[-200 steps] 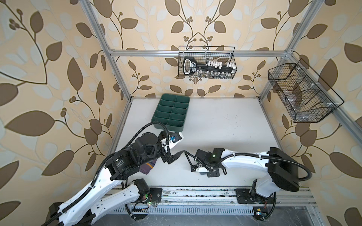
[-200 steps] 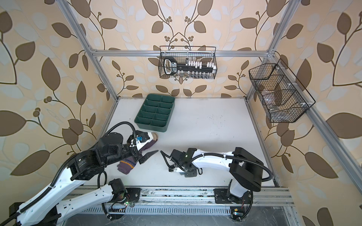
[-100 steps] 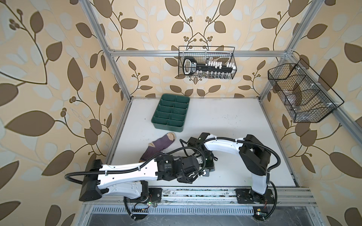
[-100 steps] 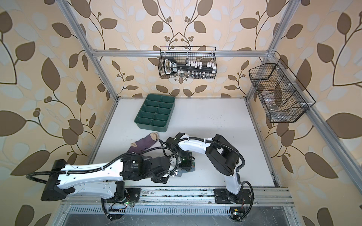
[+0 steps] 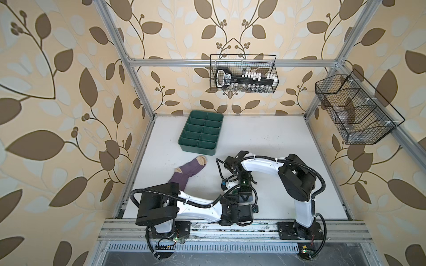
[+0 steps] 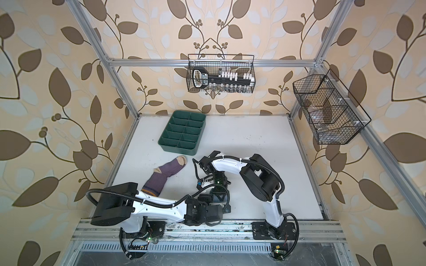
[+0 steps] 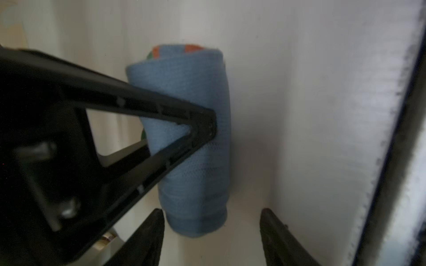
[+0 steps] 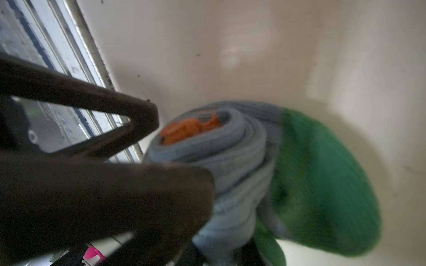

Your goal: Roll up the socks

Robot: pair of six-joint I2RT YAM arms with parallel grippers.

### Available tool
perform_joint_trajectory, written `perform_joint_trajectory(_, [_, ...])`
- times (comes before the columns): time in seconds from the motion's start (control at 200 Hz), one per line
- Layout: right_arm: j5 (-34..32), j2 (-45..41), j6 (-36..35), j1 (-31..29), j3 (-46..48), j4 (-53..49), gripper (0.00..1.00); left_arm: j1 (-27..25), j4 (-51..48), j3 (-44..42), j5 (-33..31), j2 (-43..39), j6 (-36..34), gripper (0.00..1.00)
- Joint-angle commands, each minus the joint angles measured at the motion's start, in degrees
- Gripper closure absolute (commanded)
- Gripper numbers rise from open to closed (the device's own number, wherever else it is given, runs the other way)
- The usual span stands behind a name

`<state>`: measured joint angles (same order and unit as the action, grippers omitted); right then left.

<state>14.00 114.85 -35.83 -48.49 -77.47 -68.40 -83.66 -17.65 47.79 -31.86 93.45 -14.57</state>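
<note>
Okay, the right gripper [image 8: 181,149] is nearly closed, pinching the edge of the rolled light blue sock [image 7: 198,87] (orange core showing, green toe flap loose at one end). The left gripper [image 7: 212,232] is apart, its fingertips [image 7: 154,230] flanking the roll's end, just beside it; contact is unclear. The roll sits on the counter [image 5: 265,142] near its front edge. The purple sock [image 5: 186,171] lies flat and unrolled, well apart from the roll, near the green tray [image 5: 198,148].

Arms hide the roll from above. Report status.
Right gripper shut on light blue sock, rolled to green toe. Left gripper open, fingers astride its end. Purple sock flat, unrolled. Nothing blocking.
</note>
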Motion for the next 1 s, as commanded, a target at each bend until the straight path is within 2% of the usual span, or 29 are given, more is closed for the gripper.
perform_joint_trajectory(0.0, [1.44, 4.88, -1.87, -0.73, 3.53, 11.54, 0.92, 0.11, 8.08, -0.98, -4.22, 0.44, 2.61, 0.32])
perform_joint_trajectory(0.065, [2.11, 4.44, -1.87, -0.66, 3.97, 12.06, 0.92, 0.21, 9.54, -1.31, -3.1, 1.53, 2.64, 0.33])
perform_joint_trajectory(0.145, [2.41, 3.6, -1.7, -0.72, 4.41, 12.91, 0.92, 0.57, 10.32, -1.13, -1.56, 3.13, 3.0, 0.4])
perform_joint_trajectory(0.37, [4.49, -2.27, -1.93, -0.27, 8.32, 16.45, 0.92, 2.5, 10.3, -0.75, 1.23, 6.18, 5.95, 0.78])
perform_joint_trajectory(0.465, [5.05, -6.03, -1.79, 0.36, 11.12, 20.19, 0.86, 3.31, 10.0, -0.81, 4.75, 5.23, 7.28, 0.9])
perform_joint_trajectory(0.525, [6.27, -8.71, -1.74, 1.02, 13.0, 22.75, 0.74, 3.74, 10.0, -1.18, 7.11, 4.67, 7.92, 0.96])
perform_joint_trajectory(0.61, [5.77, -13.4, -0.53, 2.0, 16.25, 27.52, 0.61, 3.98, 9.51, -1.93, 10.91, 4.06, 8.07, 0.99])
perform_joint_trajectory(0.68, [2.46, -18.42, 1.42, 3.0, 19.46, 33.09, 0.51, 4.01, 8.64, -2.34, 13.64, 3.56, 8.19, 1.0])
perform_joint_trajectory(0.79, [-1.03, -28.03, 5.2, 6.83, 25.23, 42.04, 0.43, 4.59, 6.25, -2.14, 17.9, 2.56, 8.94, 1.0])
perform_joint_trajectory(0.9, [-4.16, -38.81, 8.85, 11.46, 29.01, 47.86, 0.4, 5.63, 3.48, -1.26, 20.3, 1.33, 9.67, 1.0])
perform_joint_trajectory(0.995, [-10.57, -50.28, 11.4, 15.15, 31.45, 51.77, 0.38, 7.37, 1.09, -0.4, 22.34, 0.17, 9.89, 0.99])
